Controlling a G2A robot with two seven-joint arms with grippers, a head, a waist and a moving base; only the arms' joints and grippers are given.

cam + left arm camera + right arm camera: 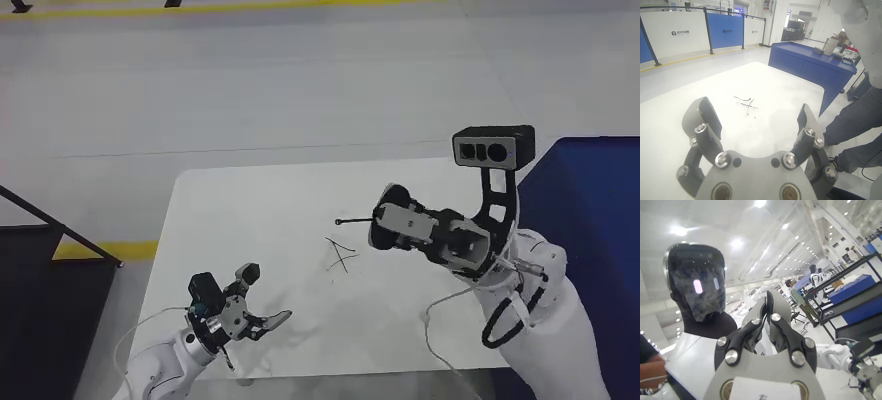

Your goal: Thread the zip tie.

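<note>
Left gripper (757, 113) is nearest, well above the near edge of the table (250, 210). Its jaws are spread wide and hold nothing. Left wrist view looks between the fingers (710, 113) straight at the loose zip ties (747, 104).

Those loose zip ties lie crossed in a small pile about mid-table, flat and apart from both grippers. A tiny dark scrap (755, 117) lies just short of them.

Right gripper (768, 298) is beyond the pile, raised off the table and tipped upward. Jaws are pressed together, with a thin dark line pinched in the seam. In the top view the held zip tie (356, 219) sticks out sideways from it. The small knob at its free end points toward table centre, and I read that as the head, but it is too small to be sure.

Step in hand, my read: the tie is up and presented, and the left gripper has to come to its free end.

To do it well:
- Keep the right grip firm and the tie level so the free end doesn't droop or twist.
- Bring the left gripper in from the near side, above the loose pile, without sweeping it.
- Close on the knob end squarely, jaws across the strap, not along it.
- Leave the slot uncovered, so grip just behind the head.
- The strap is thin and springy, so bend it slowly and line tail and slot up before pushing.

Risk: the strap rotates in the pinch and the slot turns away.
</note>
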